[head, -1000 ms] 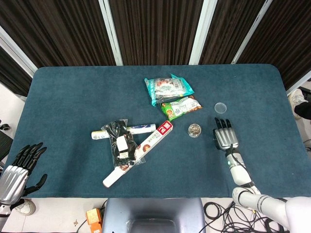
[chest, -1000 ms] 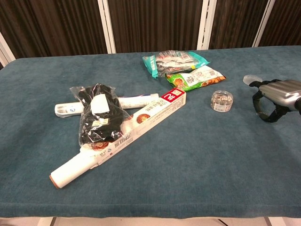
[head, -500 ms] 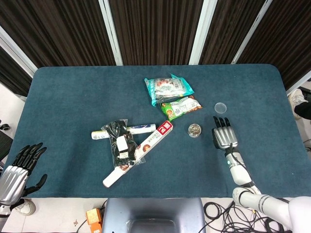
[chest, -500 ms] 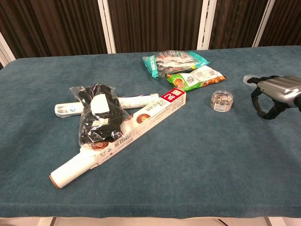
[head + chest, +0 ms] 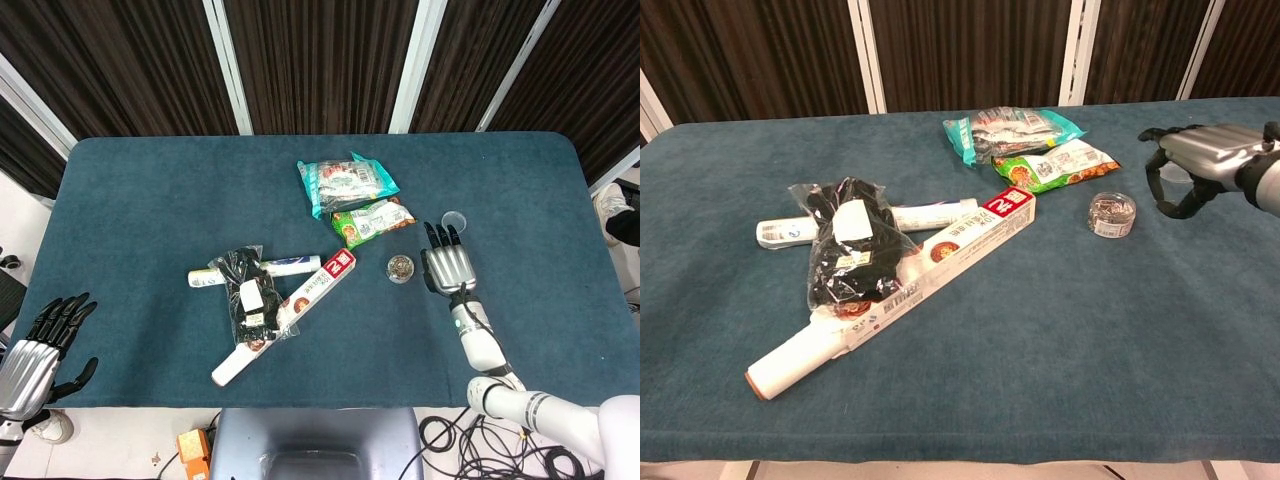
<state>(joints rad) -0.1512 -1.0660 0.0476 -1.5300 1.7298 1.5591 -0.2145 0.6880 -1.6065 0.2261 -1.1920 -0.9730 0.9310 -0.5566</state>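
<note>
our right hand [image 5: 447,268] hovers above the blue surface [image 5: 150,200] with its fingers [image 5: 440,236] apart and holding nothing; in the chest view the same hand [image 5: 1200,160] hangs palm down with fingers curled downward, clear of the cloth. close to it is a small round jar [image 5: 400,268], just beside the hand on its left in the head view, standing upright on the surface [image 5: 1040,330]; the chest view shows the jar [image 5: 1111,214] near the fingers but apart from them. a clear lid [image 5: 455,219] lies flat just beyond the fingertips, partly hidden by the hand in the chest view. behind the jar lies a green snack bag [image 5: 372,221], and touching it further back a teal bag [image 5: 346,184]. toward the middle of the surface a long box [image 5: 315,290] lies slantwise, with a black packet [image 5: 248,295] draped across it and a white tube [image 5: 255,270] running under the packet. our left hand [image 5: 35,355] hangs off the near left edge of the surface, fingers apart and empty, well apart from everything; the chest view does not show it.
</note>
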